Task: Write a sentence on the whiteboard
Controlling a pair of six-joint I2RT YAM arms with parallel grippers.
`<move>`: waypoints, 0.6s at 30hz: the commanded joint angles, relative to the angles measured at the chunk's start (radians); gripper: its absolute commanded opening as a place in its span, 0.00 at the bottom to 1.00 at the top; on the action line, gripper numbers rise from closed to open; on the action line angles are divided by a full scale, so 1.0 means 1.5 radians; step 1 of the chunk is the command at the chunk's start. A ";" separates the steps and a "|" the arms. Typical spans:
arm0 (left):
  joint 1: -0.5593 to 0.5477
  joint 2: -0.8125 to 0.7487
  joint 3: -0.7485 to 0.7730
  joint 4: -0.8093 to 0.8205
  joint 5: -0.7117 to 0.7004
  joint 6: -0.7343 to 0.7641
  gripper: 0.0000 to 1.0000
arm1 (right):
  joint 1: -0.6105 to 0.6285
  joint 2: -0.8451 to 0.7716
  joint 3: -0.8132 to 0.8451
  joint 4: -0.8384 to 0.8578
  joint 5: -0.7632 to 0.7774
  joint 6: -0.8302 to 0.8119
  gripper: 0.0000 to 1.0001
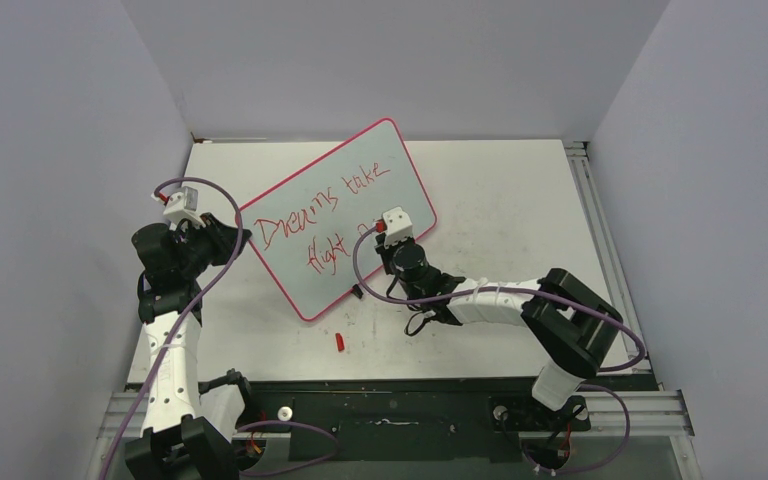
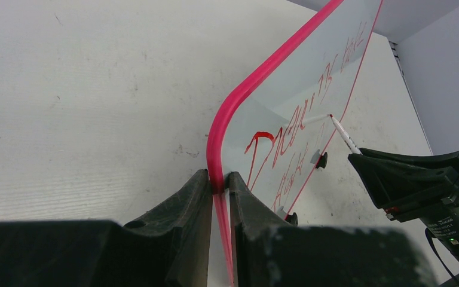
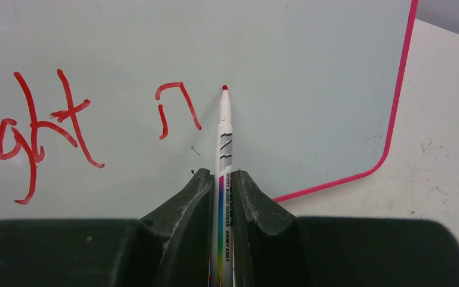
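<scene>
Right gripper is clamped tight on a whiteboard marker, whose red tip sits at the whiteboard directly ahead, just right of the last red stroke. Left gripper pinches the board's pink rim near a corner, holding it tilted mid-table. A hard push from the marker could likely pry that thin rim loose or skid the tip.

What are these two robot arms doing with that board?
They are writing on a whiteboard. The left hand is shut on the board's pink rim, holding it in place. The right hand is shut on a red marker, whose tip is at the board. The writing reads "Dreams take flight", with a new letter begun beside the tip. A small red cap lies on the table near the board.
</scene>
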 commanded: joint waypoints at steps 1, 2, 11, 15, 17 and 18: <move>-0.012 0.001 0.008 -0.006 0.018 0.005 0.13 | -0.005 0.009 0.029 0.028 -0.012 -0.004 0.05; -0.012 0.002 0.009 -0.006 0.018 0.005 0.13 | -0.005 0.009 0.030 0.028 -0.014 -0.004 0.05; -0.012 0.002 0.009 -0.005 0.017 0.005 0.13 | 0.001 0.005 0.014 0.041 -0.027 -0.014 0.05; -0.013 0.002 0.009 -0.004 0.018 0.005 0.13 | 0.010 0.003 0.000 0.044 -0.027 -0.011 0.05; -0.013 0.002 0.009 -0.005 0.019 0.004 0.13 | 0.017 0.004 -0.004 0.043 -0.024 -0.011 0.05; -0.012 0.002 0.009 -0.005 0.018 0.004 0.13 | 0.019 0.004 -0.005 0.042 -0.022 -0.011 0.05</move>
